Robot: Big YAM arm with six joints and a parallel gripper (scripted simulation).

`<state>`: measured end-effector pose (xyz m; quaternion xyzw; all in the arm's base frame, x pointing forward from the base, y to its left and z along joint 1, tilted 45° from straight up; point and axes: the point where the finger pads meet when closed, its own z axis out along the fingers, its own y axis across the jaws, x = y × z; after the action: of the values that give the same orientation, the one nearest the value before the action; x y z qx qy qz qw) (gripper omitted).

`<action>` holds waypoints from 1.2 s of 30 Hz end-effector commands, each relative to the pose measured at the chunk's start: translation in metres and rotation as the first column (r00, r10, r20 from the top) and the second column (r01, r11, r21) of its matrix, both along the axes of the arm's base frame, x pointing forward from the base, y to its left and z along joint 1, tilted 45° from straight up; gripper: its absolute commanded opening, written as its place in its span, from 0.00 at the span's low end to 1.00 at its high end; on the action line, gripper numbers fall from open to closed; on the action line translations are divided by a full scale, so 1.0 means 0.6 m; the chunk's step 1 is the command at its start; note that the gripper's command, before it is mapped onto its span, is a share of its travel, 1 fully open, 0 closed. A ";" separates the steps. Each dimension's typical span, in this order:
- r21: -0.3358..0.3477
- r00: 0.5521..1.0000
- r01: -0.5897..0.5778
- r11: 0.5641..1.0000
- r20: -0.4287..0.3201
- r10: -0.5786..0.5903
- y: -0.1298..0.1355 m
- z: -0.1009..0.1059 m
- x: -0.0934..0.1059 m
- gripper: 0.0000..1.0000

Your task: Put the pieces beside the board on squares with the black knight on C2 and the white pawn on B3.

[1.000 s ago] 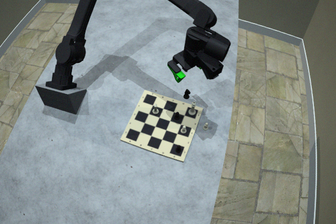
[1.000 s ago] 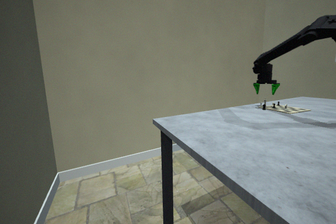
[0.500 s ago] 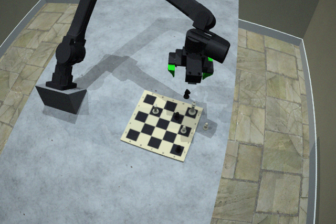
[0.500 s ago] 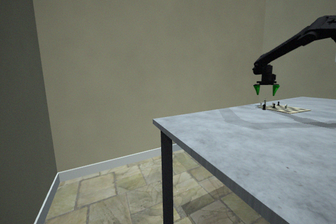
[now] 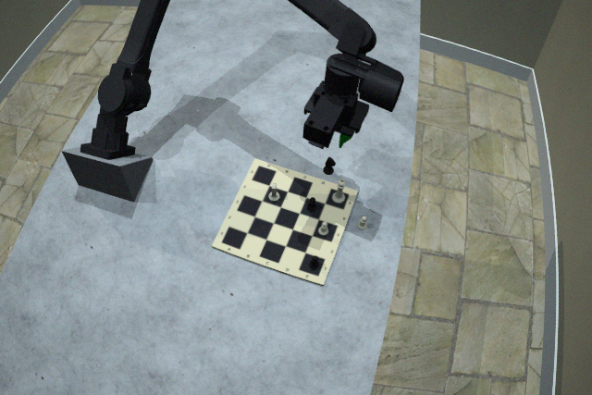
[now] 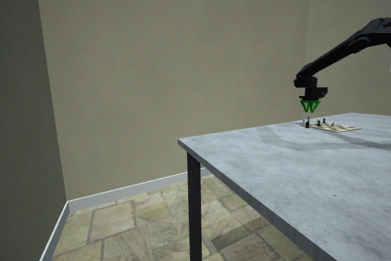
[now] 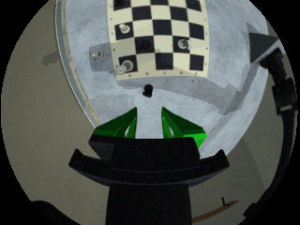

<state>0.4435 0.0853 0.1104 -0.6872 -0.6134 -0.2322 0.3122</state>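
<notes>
The end effector [image 5: 328,145] [image 6: 309,112] [image 7: 149,111] hovers above the desk [image 5: 166,285] [image 6: 252,157] [image 7: 225,47], its fingers partly apart with nothing between them. The black knight [image 5: 328,166] [image 6: 307,124] [image 7: 148,90] stands upright on the desk just outside the chessboard [image 5: 267,211] [image 6: 352,129] [image 7: 182,61], nearer the desk's right edge than its left edge in the top view. It lies below the fingertips; in the wrist view it appears beyond the gap, towards the board and nearly in line with the gap's middle. Its long axis is vertical, so a downward approach with a small shift towards the board would probably suit the grasp. The fingers may need to spread wider before descending. The tall white piece [image 5: 339,194] [image 6: 308,118] [image 7: 123,67], on the board's nearby corner square, is the likely obstacle. The white pawn [image 5: 363,222] [image 6: 303,121] [image 7: 97,54] stands beside the board, towards the desk's right edge, also awaiting placement.
</notes>
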 end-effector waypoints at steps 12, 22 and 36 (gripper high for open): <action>-0.013 0.998 0.026 1.000 0.062 -0.025 -0.005 0.043 0.027 0.37; -0.013 0.998 0.026 1.000 0.062 -0.025 -0.005 0.043 0.027 0.37; -0.011 0.999 0.017 1.000 0.038 -0.017 0.011 0.026 0.012 0.37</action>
<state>0.4434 0.0878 0.1115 -0.6947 -0.6059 -0.2306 0.3115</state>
